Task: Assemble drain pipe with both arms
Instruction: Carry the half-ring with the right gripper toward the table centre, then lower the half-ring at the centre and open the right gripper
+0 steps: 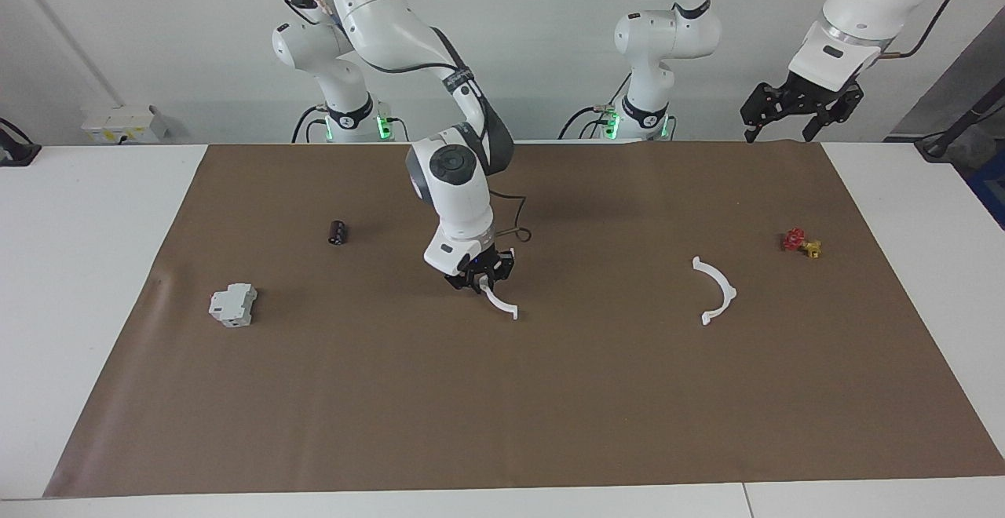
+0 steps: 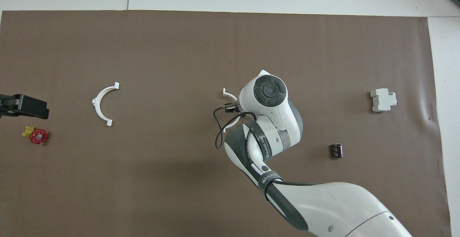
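On my screens the right gripper (image 1: 480, 281) sits low at the middle of the brown mat (image 1: 502, 392), fingers pinched shut on one white half-ring (image 1: 501, 304); the ring's free end curves down from the fingers and its tab touches, or nearly touches, the mat; from overhead the arm's wrist covers most of it, only both tabbed ends (image 2: 226, 92) showing. The second half-ring (image 1: 716, 290) lies flat on the mat toward the left arm's end, well apart from the first, nothing between the two but bare mat. The left gripper (image 1: 787, 119) waits high above the mat's edge at its own end, fingers spread wide, holding nothing; overhead I see only its black tip (image 2: 25, 106).

No containers are on the table. A small red and yellow valve (image 1: 801, 243) sits near the second half-ring, closer to the mat's end; a black cylinder (image 1: 338, 231) and a grey-white block (image 1: 233, 304) lie toward the right arm's end, the block farther from the robots than the cylinder, both well clear of the rings.
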Robot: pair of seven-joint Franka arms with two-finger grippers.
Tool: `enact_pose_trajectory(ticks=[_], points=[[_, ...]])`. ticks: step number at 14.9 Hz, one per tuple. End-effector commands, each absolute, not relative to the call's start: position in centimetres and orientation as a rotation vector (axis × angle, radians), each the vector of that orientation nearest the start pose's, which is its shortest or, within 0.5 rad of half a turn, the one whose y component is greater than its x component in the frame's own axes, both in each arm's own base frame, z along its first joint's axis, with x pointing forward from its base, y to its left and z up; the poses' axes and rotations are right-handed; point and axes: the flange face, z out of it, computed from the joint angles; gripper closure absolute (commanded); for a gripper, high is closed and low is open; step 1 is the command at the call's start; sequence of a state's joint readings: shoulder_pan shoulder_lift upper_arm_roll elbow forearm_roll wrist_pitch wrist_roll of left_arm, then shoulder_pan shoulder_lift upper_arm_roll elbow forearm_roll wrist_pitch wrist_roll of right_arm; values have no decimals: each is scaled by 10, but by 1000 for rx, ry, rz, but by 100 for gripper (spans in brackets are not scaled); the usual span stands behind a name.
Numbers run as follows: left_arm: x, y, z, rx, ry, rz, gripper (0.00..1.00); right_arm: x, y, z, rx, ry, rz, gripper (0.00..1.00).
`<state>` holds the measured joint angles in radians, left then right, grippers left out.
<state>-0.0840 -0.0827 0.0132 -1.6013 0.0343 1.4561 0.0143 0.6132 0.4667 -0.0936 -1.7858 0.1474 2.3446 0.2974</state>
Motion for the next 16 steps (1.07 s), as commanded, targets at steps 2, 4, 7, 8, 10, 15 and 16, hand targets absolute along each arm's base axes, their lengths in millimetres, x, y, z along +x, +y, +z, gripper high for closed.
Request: enact_pose_trajectory(ticks=[2,4,7,8,10,15,16], points=[[514,-28,648,-3104,144,73,0,563,336,289,-3017,-180,-154,100],[514,-28,648,-3104,144,73,0,562,337,288,-3018,-185,-152,100],[513,-28,648,-3104,144,76,0,558,340,288,-3021,-190,-138,9],[514,-28,648,-3104,144,73,0,553,350,289,-3019,-216,-140,0],[514,-28,648,-3104,144,73,0,554,349,297,-3014,-217,-155,0],[521,-16,624,-3108,78,-91,0,574,299,363,-3001,-97,-192,0],[520,-16,609,-3107,76,-127,0,582,277,380,-3000,-58,-210,0]])
